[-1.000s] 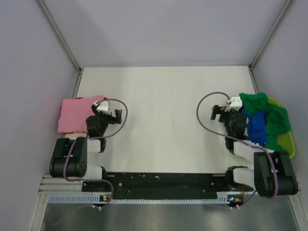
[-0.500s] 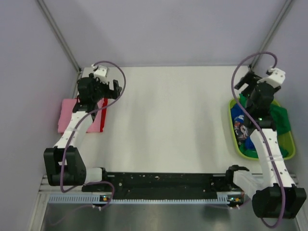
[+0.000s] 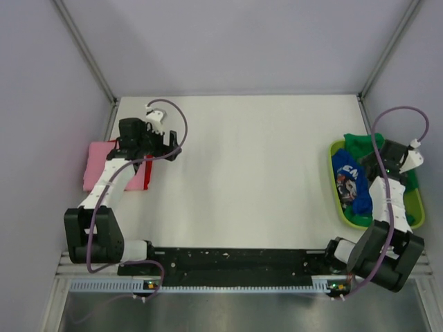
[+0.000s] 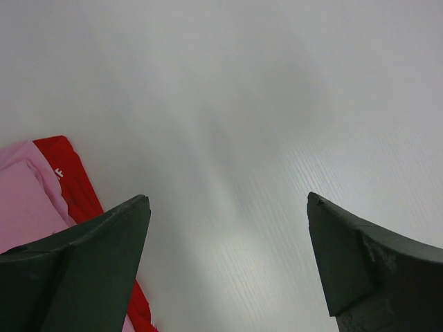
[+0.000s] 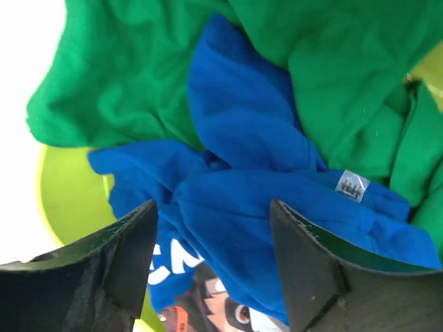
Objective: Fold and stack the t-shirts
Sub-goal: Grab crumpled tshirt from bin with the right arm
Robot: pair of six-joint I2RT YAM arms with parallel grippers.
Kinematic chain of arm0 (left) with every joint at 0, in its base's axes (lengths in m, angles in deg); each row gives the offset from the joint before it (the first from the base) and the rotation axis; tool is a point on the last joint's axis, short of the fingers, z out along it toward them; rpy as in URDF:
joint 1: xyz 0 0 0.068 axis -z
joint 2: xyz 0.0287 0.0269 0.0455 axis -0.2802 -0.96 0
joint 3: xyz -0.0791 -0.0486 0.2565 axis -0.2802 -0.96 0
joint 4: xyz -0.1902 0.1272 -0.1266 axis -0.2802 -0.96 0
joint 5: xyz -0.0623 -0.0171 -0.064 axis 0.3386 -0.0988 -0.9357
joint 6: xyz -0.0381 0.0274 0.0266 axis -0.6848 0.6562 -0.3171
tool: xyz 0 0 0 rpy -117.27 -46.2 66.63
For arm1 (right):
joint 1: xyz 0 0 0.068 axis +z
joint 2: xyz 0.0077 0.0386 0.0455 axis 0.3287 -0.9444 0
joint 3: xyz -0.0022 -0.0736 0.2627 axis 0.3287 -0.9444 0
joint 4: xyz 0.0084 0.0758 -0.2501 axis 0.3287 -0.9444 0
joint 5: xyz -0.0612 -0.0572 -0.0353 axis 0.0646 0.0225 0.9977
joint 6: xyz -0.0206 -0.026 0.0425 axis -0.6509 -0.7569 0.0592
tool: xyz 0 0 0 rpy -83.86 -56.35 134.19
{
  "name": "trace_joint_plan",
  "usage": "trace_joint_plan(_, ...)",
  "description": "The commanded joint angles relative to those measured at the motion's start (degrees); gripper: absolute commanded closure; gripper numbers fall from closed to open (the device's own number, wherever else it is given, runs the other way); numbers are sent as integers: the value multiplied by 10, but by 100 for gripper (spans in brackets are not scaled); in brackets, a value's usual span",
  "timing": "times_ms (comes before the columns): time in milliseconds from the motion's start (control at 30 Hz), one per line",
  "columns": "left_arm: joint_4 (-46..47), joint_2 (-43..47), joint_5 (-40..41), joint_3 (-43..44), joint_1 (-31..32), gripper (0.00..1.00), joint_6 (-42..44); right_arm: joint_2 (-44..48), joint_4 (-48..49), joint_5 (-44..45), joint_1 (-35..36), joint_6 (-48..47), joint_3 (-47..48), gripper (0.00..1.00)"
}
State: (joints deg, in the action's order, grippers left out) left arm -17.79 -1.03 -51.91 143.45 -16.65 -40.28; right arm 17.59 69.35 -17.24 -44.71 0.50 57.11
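Table (image 3: 242, 173), right gripper (image 5: 211, 207) over basket (image 5: 66, 200)

Consists of a white table top (image 3: 256, 173), matt and faintly ribbed where seen close in the left wrist view. Closed in by a plain pale lilac-grey back wall (image 3: 235, 41), left wall (image 3: 34, 138) and right wall (image 3: 423, 62), with slanting metal struts (image 3: 83, 48) at the far corners. Edged on the near side by a black rail (image 3: 235, 259), a pale toothed strip (image 3: 208, 285) and a brushed metal plate (image 3: 242, 311). Lit evenly, with soft, weak shadows.
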Motion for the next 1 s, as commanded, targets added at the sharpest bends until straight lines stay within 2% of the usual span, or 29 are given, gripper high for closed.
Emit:
trace_joint_plan(0,-18,-9,20,29,1,3,15,-1,-3,-27,-9,42,-21,39)
trace_joint_plan(67,-22,-14,30,34,1,3,16,-20,-2,-40,-10,41,-23,43)
trace_joint_plan(133,-24,-18,31,37,1,4,17,-32,4,-56,-10,46,-27,55)
trace_joint_plan(233,-27,-18,30,37,1,4,19,-36,11,-75,-11,45,-25,94)
trace_joint_plan(267,-28,-16,31,37,1,4,21,-32,10,-73,-10,40,-22,100)
trace_joint_plan(533,-32,-10,41,39,1,4,24,67,-6,-96,-7,-24,37,100)
trace_joint_plan(667,-34,-7,48,42,1,5,27,113,-21,-108,27,-96,123,100)
trace_joint_plan(767,-36,-5,55,45,1,5,32,119,-31,-89,81,-146,216,100)
trace_joint_plan(867,-44,-3,68,55,1,4,40,109,-20,-66,172,-200,324,100)
trace_joint_plan(967,-57,4,89,68,1,4,49,89,19,-83,270,-244,412,100)
